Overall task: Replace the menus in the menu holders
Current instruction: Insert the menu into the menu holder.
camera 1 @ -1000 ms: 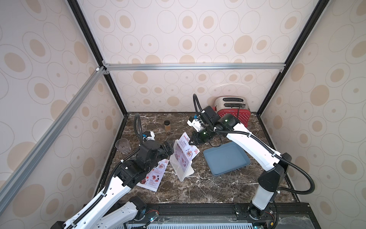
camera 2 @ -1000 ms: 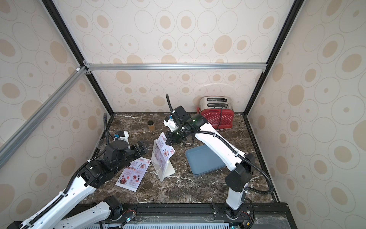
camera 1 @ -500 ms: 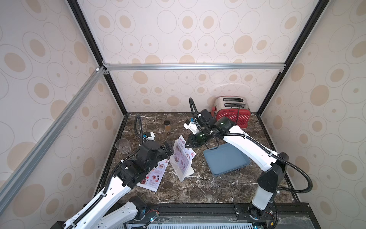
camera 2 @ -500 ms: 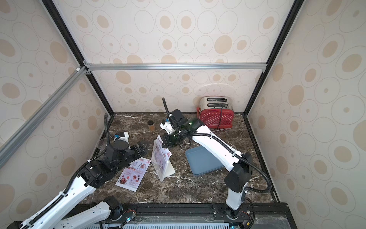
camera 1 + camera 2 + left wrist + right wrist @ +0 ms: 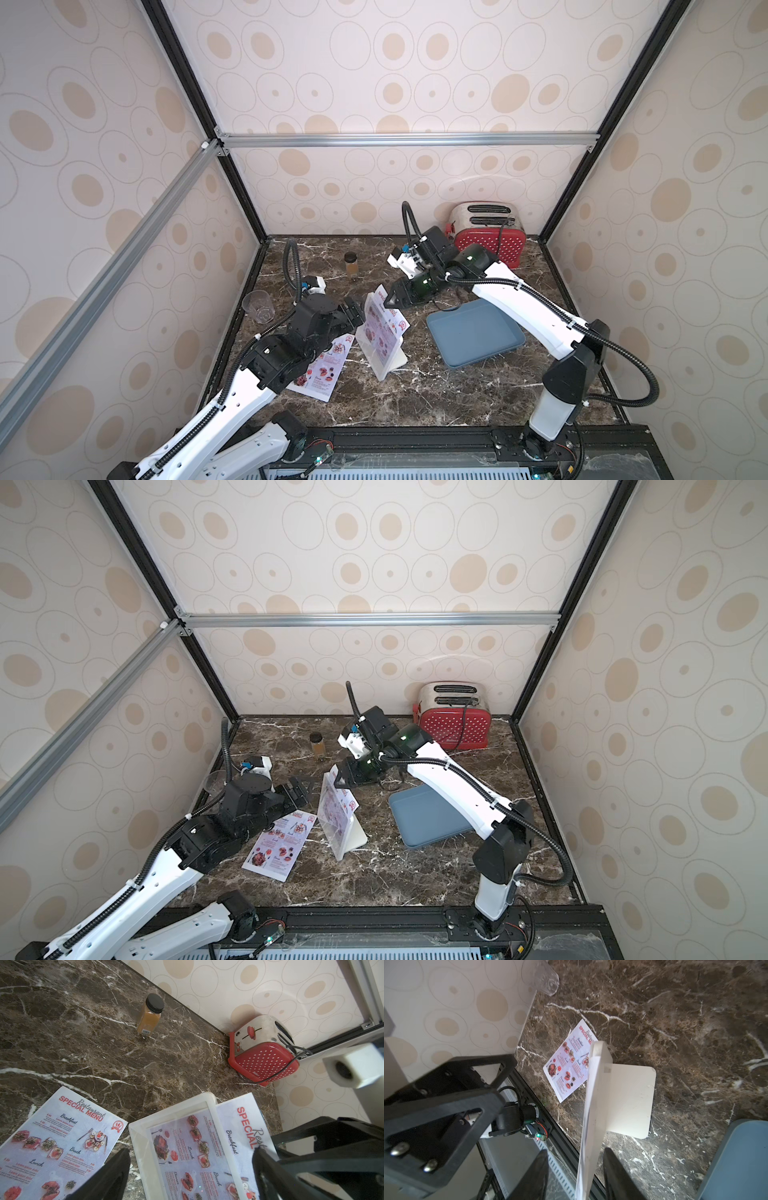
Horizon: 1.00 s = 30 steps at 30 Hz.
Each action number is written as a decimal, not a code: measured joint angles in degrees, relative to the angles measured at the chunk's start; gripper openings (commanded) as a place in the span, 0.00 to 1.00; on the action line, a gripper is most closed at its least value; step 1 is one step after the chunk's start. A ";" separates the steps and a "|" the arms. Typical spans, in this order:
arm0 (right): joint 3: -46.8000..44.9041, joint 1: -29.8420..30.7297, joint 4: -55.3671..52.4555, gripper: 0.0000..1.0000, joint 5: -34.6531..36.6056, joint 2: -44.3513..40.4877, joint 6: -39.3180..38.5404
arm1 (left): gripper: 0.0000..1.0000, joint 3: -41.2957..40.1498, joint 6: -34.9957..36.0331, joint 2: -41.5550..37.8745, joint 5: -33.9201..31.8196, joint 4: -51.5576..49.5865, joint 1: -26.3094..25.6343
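Observation:
The whitish menu holder (image 5: 392, 360) (image 5: 353, 839) stands mid-table, seen edge-on in the right wrist view (image 5: 629, 1101). One menu (image 5: 380, 328) (image 5: 334, 808) (image 5: 193, 1151) sits in it, its headed end sticking out past the rim. My right gripper (image 5: 390, 299) (image 5: 338, 777) (image 5: 576, 1152) is open, a jaw on each side of that sheet's top edge with gaps showing. My left gripper (image 5: 355, 311) (image 5: 301, 791) (image 5: 191, 1150) is open just left of the holder. A second menu (image 5: 322, 370) (image 5: 278, 845) (image 5: 56, 1136) (image 5: 569, 1068) lies flat under my left arm.
A grey-blue tray (image 5: 476, 332) (image 5: 737, 1157) lies right of the holder. A red toaster (image 5: 488, 241) (image 5: 261, 1053) stands at the back, a spice jar (image 5: 351, 266) (image 5: 148, 1016) at the back middle, and a clear cup (image 5: 257, 305) by the left wall.
My right gripper moved left to the holder's top with the menu, then its jaws opened and let go of the sheet. The left arm has stayed put.

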 measured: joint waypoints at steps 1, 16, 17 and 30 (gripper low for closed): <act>-0.57 -0.61 0.22 0.40 -0.31 -0.68 0.20 | 0.91 0.00 0.00 0.00 0.00 -0.02 0.00; -1.03 -1.18 0.39 0.22 -3.21 -0.31 1.11 | 0.91 0.00 0.00 0.59 0.15 0.02 0.00; -1.03 -1.14 0.15 0.20 -3.19 0.00 1.03 | 0.91 0.00 0.00 0.59 0.15 0.02 0.00; -0.74 0.24 -1.36 0.05 -3.06 1.64 0.66 | 0.91 0.00 0.00 0.59 0.15 0.02 0.00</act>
